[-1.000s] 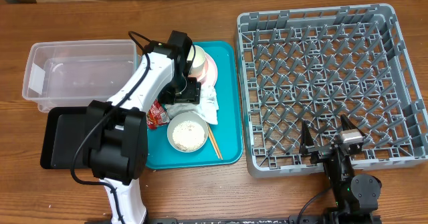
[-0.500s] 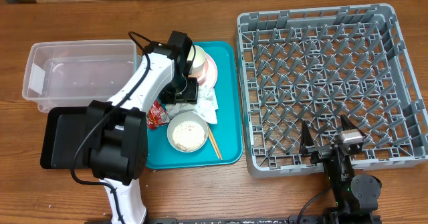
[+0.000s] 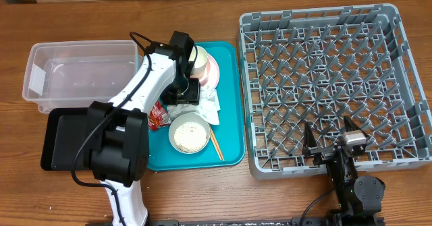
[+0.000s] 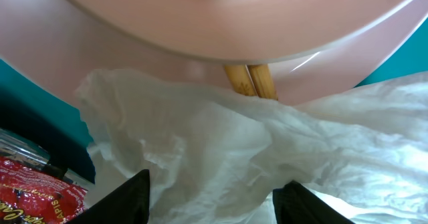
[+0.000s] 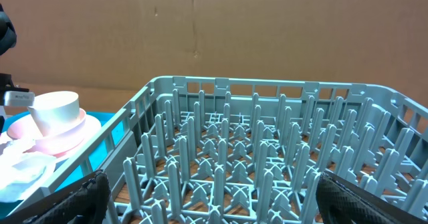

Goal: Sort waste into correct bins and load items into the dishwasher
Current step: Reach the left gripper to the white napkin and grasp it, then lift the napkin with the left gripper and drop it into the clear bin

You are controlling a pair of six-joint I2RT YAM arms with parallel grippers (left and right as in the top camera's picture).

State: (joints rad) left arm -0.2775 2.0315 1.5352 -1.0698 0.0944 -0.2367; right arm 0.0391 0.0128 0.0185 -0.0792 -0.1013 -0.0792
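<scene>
Two grippers, two different states for you.

Nearest, your right gripper (image 3: 331,138) hovered over the near edge of the grey dish rack (image 3: 246,84). Its jaws were spread wide and held nothing. That wrist camera saw only pegs, with the cup and plate far off to the left.

On your left, the black tray (image 3: 67,138) lay on the table (image 3: 223,192), partly under the left arm. The clear tub (image 3: 34,77) sat just beyond it.

Between the bins and the rack was the teal tray (image 3: 228,57).
- **Near end:** a small bowl (image 3: 170,135) held rice grains (image 3: 190,135).
- **Right of the bowl:** the chopsticks (image 3: 217,145) lay just beside it, running near to far, with their far part under the napkin.
- **Left of the bowl:** the red wrapper (image 3: 158,116) lay at the tray's left edge, half hidden by the arm.
- **Mid-tray:** the crumpled napkin (image 3: 210,104) lay just past the bowl.

Your left gripper (image 4: 217,200) sat down on the napkin. In the wrist view the jaws were part-way apart, one finger on each side of the wad. Paper filled the gap and reached both fingers. I couldn't tell whether it was actually clamped.

Just past the napkin, the chopstick ends showed against the pink plate (image 3: 212,69) at the tray's far end. The cream cup (image 3: 200,59) sat tilted in a pink bowl on that plate.
</scene>
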